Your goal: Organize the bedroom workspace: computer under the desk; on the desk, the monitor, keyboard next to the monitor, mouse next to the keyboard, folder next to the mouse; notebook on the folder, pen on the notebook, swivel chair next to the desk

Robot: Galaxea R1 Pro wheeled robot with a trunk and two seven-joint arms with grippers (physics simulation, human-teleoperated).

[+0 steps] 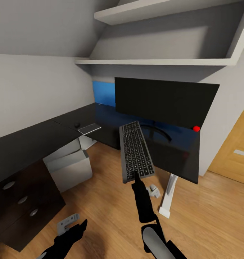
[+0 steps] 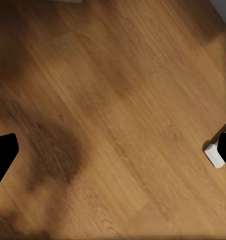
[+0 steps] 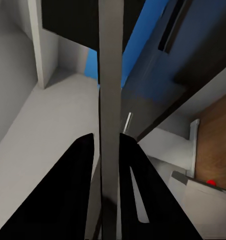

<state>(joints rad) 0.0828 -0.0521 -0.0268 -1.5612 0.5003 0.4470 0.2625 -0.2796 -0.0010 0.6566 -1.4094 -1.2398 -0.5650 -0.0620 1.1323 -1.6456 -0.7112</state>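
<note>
Right gripper [image 1: 135, 175]: the black jaws are clenched on the near short edge of the slim, long keyboard with dark grey frame and black keys [image 1: 135, 151], holding it up in the air; in the right wrist view the two dark fingers [image 3: 78, 185] press on either side of the thin grey slab [image 3: 110, 100].
Keyboard: it hangs tilted above the wooden plank floor [image 1: 100, 187] and over the front edge of the surface, its far end reaching toward the monitor's stand.
Monitor: the wide, flat black screen [image 1: 165, 100] stands upright on the surface, below the white wall shelves [image 1: 154, 61], with a blue wall panel [image 1: 103, 92] behind its left edge.
Desk: the long, black L-shaped surface [image 1: 35, 136] runs along the grey wall and turns the corner; its black drawer unit with round silver knobs [image 1: 23, 205] sits at the near left, and a white leg [image 1: 169, 196] stands at the right.
Computer: the light grey, box-shaped tower [image 1: 69, 167] stands on the floor under the surface, just beside the drawer unit.
Notebook: a small, thin, grey-covered rectangle [image 1: 89, 128] lies flat on the surface near the corner.
Left gripper [image 2: 113, 155]: its black jaws are released and spread wide over bare floor.
</note>
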